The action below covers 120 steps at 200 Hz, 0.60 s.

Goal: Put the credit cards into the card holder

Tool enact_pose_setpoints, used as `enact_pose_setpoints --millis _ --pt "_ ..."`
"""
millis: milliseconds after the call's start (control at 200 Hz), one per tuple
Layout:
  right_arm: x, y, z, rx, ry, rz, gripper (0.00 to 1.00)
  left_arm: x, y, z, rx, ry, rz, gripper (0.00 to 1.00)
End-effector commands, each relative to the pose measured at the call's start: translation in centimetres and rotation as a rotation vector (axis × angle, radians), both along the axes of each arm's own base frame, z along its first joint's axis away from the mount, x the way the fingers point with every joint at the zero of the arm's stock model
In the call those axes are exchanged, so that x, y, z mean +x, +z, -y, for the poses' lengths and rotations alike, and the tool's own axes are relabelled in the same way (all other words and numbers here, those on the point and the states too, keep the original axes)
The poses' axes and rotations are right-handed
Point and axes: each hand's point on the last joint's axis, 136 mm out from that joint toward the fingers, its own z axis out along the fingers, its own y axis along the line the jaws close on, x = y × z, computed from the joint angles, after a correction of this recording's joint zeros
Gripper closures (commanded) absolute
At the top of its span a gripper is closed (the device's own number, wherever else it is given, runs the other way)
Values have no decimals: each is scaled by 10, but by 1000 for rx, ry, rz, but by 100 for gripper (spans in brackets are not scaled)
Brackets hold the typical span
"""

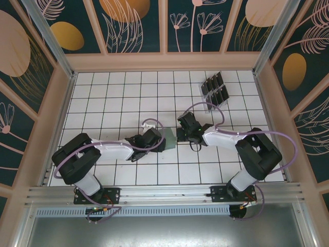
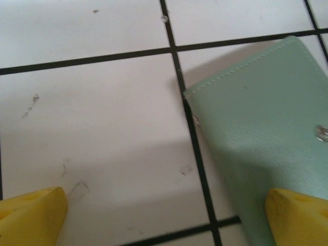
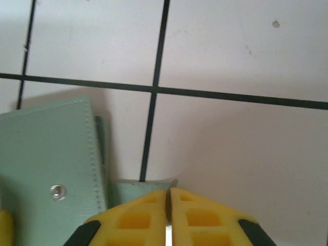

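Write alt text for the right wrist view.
Two yellow fingertips of the right gripper, almost touching, meet a small flap of the sage-green card holder, which lies at lower left with a metal snap showing, on white tiles with black grid lines.

The card holder [image 1: 170, 140] lies centre, credit cards [image 1: 216, 88] rear-right.

**Count of things being shown on the tiled table**

One white tiled table [image 1: 113, 98] is being shown. Two robot arms [image 1: 110, 149] are being counted, and two grippers with them: one left gripper [image 1: 159, 140] and one right gripper [image 1: 181, 135]. One sage-green card holder [image 1: 168, 139] is being counted. One clear rack [image 1: 209, 107] is being counted. About six dark credit cards [image 1: 216, 88] are being made out; the exact number cannot be told.
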Motion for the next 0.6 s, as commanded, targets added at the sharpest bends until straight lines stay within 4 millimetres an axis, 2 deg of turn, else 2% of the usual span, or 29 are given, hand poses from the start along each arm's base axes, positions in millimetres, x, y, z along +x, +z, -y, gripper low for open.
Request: enact_pose_setpoints --millis 0,135,255,330,415,596 --pt "0 -1 13 -18 -61 1 83 1 28 9 -43 -1 4 1" --pt "-2 -6 19 -32 -80 -4 70 13 47 9 -61 20 42 1" --pt "-4 -9 24 -38 -95 -12 69 22 47 2 -75 43 34 2" --pt "-5 -6 25 -35 -103 -13 63 27 45 -4 -87 58 21 1" --pt "-6 7 23 2 -108 3 56 32 42 -12 -93 70 12 1" --pt "-5 53 6 154 -104 58 49 43 40 -26 -77 88 10 2"
